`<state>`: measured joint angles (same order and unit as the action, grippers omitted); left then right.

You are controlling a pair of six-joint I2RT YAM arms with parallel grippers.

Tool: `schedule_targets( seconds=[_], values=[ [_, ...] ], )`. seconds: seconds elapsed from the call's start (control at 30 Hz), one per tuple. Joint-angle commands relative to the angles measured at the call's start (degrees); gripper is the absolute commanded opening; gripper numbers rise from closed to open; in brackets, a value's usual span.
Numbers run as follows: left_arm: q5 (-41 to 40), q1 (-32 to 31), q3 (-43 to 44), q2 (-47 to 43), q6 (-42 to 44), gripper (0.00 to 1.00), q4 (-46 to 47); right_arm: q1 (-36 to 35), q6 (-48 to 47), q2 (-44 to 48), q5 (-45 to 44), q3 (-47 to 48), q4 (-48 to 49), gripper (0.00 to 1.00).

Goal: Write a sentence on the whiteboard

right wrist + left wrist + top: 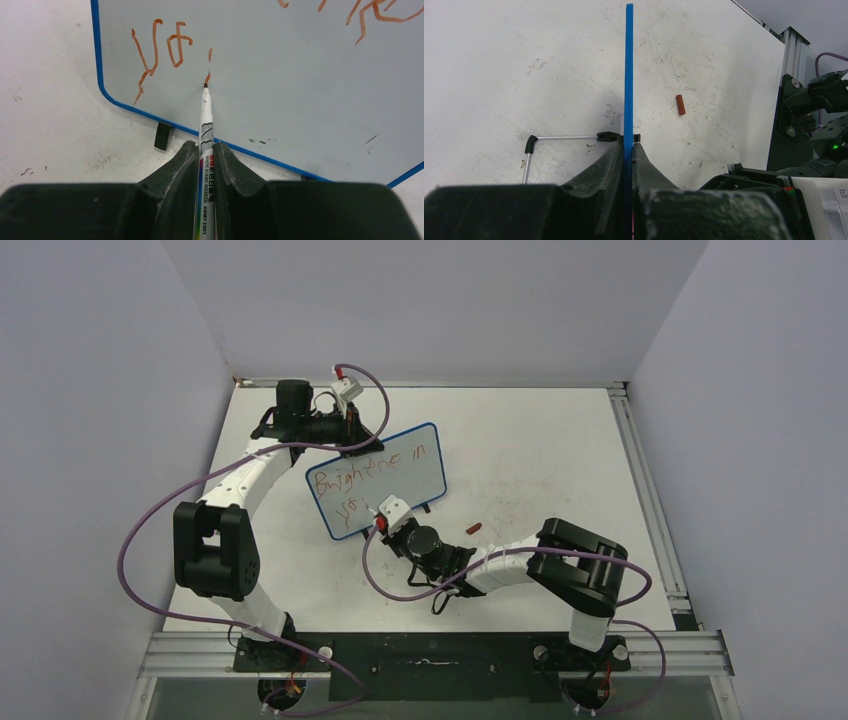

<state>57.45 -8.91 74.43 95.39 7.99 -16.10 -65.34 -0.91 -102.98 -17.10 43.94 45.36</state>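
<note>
Nearest the bases, the right gripper (204,147) is clenched on a slim white whiteboard marker (205,120), whose tip touches the small blue-framed white whiteboard (300,80). The board stands propped up left of the table's centre, between the two arms. The red handwritten sentence (365,472) has a full top line, while the lower line has only "yo" and a short fresh stroke at the tip. The robot therefore seems to be partway through the second line. The next move likely calls for light, steady pressure while drawing rightward. A small red cap (474,529) lies on the table right of the board. At the far edge, the left gripper (629,150) clamps the board's frame. No container is visible.
</note>
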Motion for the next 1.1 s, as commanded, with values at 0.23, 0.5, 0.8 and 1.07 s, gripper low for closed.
schedule_targets(
  seconds=[0.23,0.5,0.8,1.07],
  values=[
    [0.0,-0.9,-2.3,0.5,0.2,0.0,-8.2,1.7,-1.4,2.3,-2.8,2.1,2.6,0.05],
    [0.0,-0.9,-2.4,0.4,0.3,0.0,-8.3,2.3,-2.6,3.6,-3.4,3.1,3.3,0.05],
    [0.0,-0.9,-2.4,0.3,0.3,0.0,-8.3,2.4,-2.7,4.3,-3.5,3.1,3.8,0.05],
    [0.0,-0.9,-2.3,0.2,0.3,0.0,-8.3,2.3,-2.5,3.3,-3.3,3.0,3.1,0.05]
  ],
)
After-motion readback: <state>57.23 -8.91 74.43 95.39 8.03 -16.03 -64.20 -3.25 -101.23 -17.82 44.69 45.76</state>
